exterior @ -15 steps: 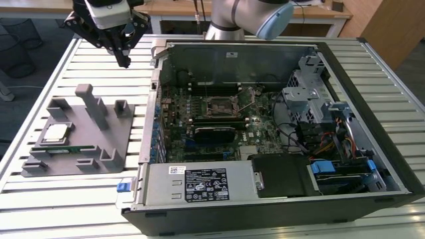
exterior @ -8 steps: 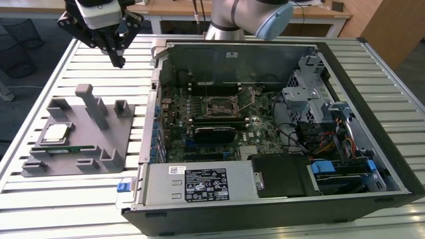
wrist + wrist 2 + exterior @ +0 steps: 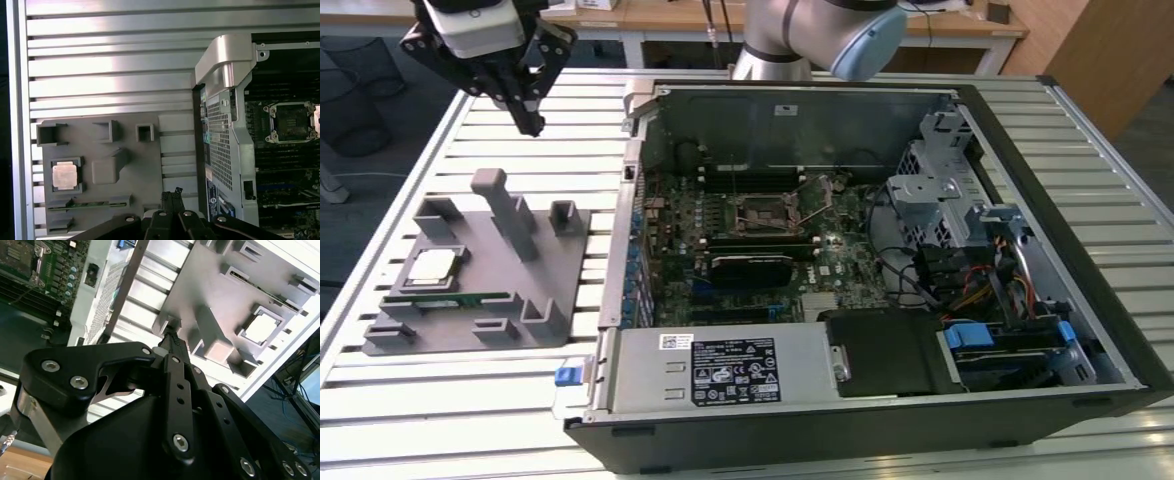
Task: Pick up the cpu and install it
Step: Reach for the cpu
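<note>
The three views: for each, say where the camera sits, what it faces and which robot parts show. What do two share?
Exterior view: off the arm, looking down on the open computer case and grey holder; arm and gripper show.
First wrist view: at the wrist, looking straight down past the gripper at the holder.
Second wrist view: at the wrist, looking slantwise along the gripper's black linkage.
Shared: both wrist views show the cpu in the holder.

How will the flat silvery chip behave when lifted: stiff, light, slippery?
Thin and flat, the small square silvery-grey cpu probably stays stiff and light. Its smooth metal top may slip. Recessed in the grey holder, it should resist pushing.
</note>
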Action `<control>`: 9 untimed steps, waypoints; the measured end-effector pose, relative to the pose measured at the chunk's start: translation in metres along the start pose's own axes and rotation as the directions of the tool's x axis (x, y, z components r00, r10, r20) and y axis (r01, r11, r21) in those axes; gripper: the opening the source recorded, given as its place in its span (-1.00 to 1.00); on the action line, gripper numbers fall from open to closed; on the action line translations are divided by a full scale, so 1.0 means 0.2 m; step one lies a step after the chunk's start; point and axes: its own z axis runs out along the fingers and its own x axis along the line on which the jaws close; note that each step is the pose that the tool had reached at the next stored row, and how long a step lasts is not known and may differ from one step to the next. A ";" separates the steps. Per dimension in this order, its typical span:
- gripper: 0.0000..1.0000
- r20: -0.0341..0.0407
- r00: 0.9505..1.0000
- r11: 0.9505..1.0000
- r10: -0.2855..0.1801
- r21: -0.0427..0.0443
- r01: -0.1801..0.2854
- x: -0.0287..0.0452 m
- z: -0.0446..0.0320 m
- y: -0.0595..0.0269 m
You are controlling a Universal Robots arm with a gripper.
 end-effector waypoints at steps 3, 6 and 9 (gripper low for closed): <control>-0.79 0.000 1.000 1.000 0.000 0.000 0.000 0.049 0.000 -0.002; -0.79 0.000 1.000 1.000 0.000 0.000 0.000 0.084 0.001 -0.003; -0.79 0.000 1.000 1.000 0.000 0.000 0.000 0.119 0.002 -0.006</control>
